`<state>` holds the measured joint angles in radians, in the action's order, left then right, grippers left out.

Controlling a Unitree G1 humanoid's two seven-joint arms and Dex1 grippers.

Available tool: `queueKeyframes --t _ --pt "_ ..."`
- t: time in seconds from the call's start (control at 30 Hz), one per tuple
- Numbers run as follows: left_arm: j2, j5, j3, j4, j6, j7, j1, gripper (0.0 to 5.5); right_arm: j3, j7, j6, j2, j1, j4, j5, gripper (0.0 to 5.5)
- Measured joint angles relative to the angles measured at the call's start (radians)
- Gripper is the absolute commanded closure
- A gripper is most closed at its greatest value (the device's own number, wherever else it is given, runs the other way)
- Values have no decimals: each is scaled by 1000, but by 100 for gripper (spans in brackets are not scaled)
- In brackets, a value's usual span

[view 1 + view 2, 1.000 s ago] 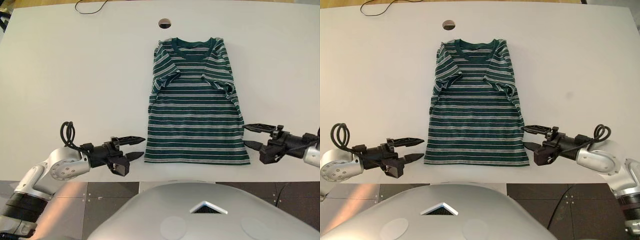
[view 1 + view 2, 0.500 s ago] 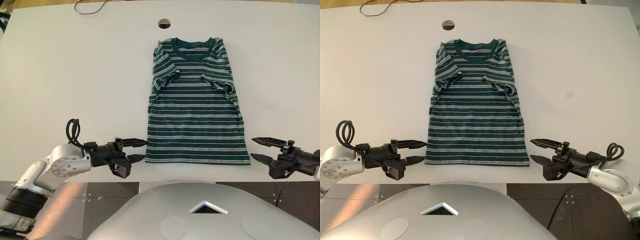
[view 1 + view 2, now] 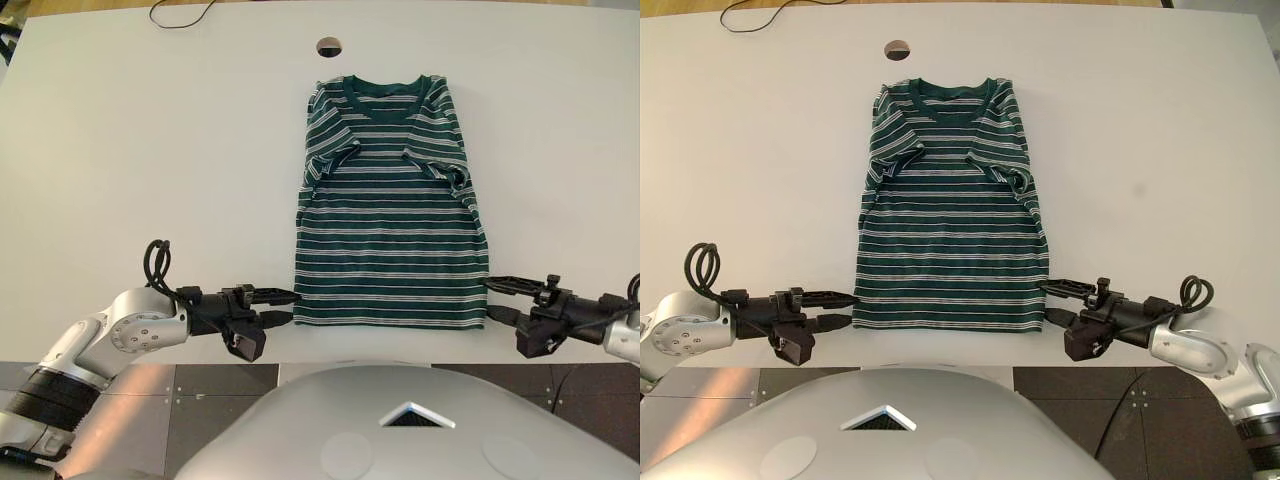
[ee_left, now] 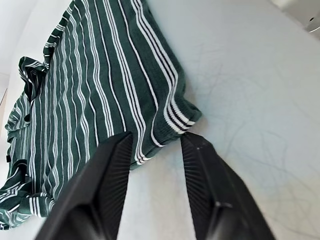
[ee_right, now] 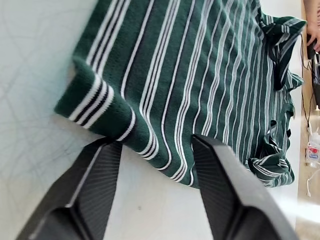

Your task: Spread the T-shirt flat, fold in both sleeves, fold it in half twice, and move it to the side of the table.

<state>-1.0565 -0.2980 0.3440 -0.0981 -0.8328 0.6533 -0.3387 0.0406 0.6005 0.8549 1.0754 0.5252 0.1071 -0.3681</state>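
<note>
T-shirt [image 3: 390, 230] flat on white counter [image 3: 150, 150], both sleeves folded in, neck at far end. I see left gripper [image 3: 288, 304] at near left hem corner, fingers [image 4: 110, 185] apart, corner between them. Right gripper [image 3: 492, 298] at near right corner, fingers [image 5: 95, 195] apart too. Round hole [image 3: 328, 46] just past neck. Black cable [image 3: 180, 14] at far edge.

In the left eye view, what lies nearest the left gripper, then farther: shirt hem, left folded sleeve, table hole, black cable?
From the left gripper:
1. Shirt hem, right beside it.
2. Left folded sleeve, mid-shirt.
3. Table hole, farther back.
4. Black cable, far edge.
</note>
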Motion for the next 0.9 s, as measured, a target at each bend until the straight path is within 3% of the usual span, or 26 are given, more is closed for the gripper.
queueKeyframes --t 0.2,0.33,0.7,0.9 --pt "0 0 24 15 -3 16 21 533 19 29 26 1 8 5 1 473" --pt "0 1 33 22 -3 18 27 540 19 40 26 1 6 5 1 539" --pt "20 24 33 42 -5 13 34 540 4 36 24 1 -4 -4 2 539" --pt "25 217 11 -51 2 17 -70 540 -37 11 5 -10 40 62 115 539"
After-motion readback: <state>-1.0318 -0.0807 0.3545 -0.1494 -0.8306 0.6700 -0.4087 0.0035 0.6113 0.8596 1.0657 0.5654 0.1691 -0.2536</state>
